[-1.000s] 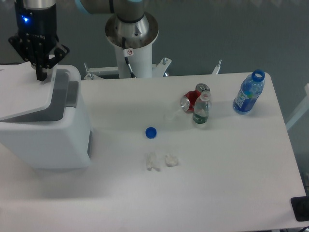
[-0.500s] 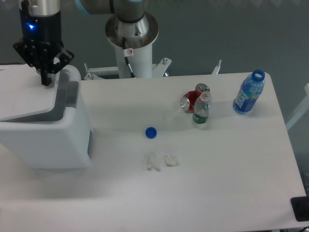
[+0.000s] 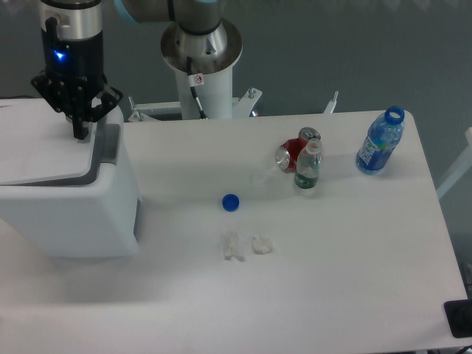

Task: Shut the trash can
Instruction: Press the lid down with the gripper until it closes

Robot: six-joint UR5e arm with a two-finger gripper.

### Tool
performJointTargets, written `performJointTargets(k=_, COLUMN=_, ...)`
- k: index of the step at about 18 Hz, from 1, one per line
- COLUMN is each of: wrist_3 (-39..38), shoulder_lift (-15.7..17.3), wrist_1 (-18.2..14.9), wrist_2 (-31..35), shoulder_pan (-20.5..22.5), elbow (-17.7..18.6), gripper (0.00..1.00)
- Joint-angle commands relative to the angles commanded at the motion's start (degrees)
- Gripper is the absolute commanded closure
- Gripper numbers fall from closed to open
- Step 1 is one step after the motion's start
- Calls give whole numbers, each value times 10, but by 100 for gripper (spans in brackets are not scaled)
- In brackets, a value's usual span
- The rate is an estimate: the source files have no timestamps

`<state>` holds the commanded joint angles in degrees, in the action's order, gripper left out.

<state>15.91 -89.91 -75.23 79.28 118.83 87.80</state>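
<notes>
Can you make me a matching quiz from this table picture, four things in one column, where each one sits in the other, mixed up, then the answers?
Things:
1. trash can
2. loose blue cap
3. blue bottle
4. gripper

Places:
A. far right of the table, capped
B. over the trash can's lid
C. left end of the table
D. mid-table, lying alone

Pairs: 1-C, 2-D, 3-A, 4-B

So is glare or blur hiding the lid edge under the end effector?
Fixed camera: soft, even light, slight overall blur. The white trash can lid nearly blends with the white table, yet its dark gap shows below the end effector.
</notes>
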Motion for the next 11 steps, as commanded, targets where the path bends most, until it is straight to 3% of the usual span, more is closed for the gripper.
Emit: performJointTargets(k=11, wrist_3=0, shoulder_lift=-8, wrist_1=0, wrist_2=0, shoulder_pan=0, elbow=4, gripper=100)
